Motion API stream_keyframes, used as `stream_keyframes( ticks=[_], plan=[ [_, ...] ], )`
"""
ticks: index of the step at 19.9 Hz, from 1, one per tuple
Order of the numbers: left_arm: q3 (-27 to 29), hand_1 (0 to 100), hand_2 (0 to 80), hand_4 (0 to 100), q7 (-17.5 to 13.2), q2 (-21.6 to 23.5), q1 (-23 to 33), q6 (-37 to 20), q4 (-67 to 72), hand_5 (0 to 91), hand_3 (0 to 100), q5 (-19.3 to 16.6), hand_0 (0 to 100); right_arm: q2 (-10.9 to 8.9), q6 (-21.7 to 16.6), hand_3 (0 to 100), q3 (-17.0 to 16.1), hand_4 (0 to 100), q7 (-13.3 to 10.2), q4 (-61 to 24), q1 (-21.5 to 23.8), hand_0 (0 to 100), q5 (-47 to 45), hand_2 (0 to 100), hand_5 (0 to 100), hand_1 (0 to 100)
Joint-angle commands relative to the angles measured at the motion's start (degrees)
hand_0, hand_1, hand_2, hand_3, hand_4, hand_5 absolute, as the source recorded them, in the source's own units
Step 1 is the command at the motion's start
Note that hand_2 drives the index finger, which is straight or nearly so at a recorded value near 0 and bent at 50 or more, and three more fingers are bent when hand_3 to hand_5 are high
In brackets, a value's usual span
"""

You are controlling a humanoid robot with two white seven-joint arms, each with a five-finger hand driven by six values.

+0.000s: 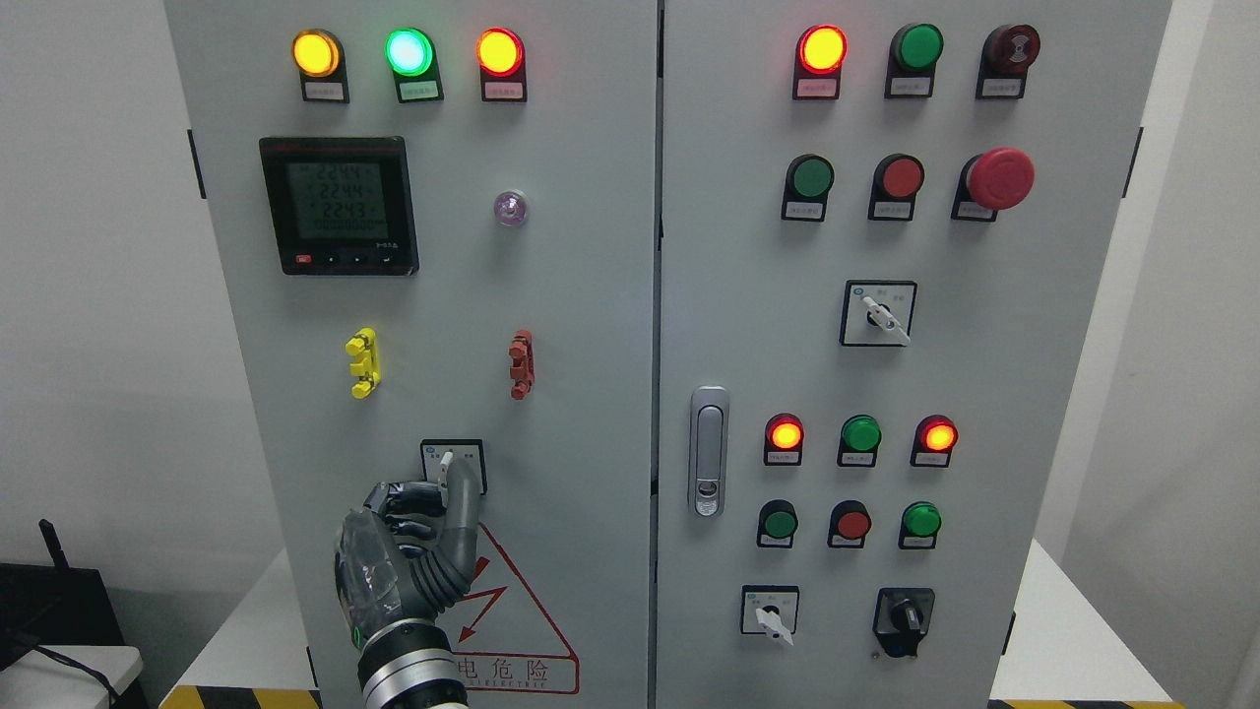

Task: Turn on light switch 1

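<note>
My left hand (413, 551) is up against the big grey cabinet (591, 295), low on its left door. The switch (451, 465) I want sits on that door, at about 6 o'clock from the red clip (521, 364) and just above the red warning triangle (512, 611). It is a small pale, black-rimmed square plate with a little white knob that points up, toward 12 o'clock. One finger of mine reaches up along the knob's right side and looks like it touches it. My other fingers (399, 502) are curled in beside it, at about 7 o'clock from the knob. I do not think I am pinching the knob yet, and I hold nothing else. My right hand is not in the picture. I think this knob is hard plastic, small and stiff. It will not bend or squash. It probably clicks over with a firm little twist, so I need a good hold. It looks smooth, so my finger could slip off. The best place to hold it is on the two flat sides of the white knob, one finger on each side, then turn.
</note>
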Motion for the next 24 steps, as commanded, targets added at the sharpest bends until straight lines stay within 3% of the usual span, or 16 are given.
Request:
stream_keyframes(
  ticks=[1,24],
  plan=[
    [0.0,39,55.5,73,0.1,0.1,-0.3,0.2,0.2,63.1,69,0.0,24,0.00,0.0,0,0.0,0,-0.1,0.0,0.0,12,-1.1,0,0,39],
    [-0.4,37,58.4,74,0.0,0.0,-0.4,0.3,0.2,64.0,71,-0.2,34,0.00,0.0,0,0.0,0,-0.1,0.0,0.0,12,-1.1,0,0,39]
  ],
)
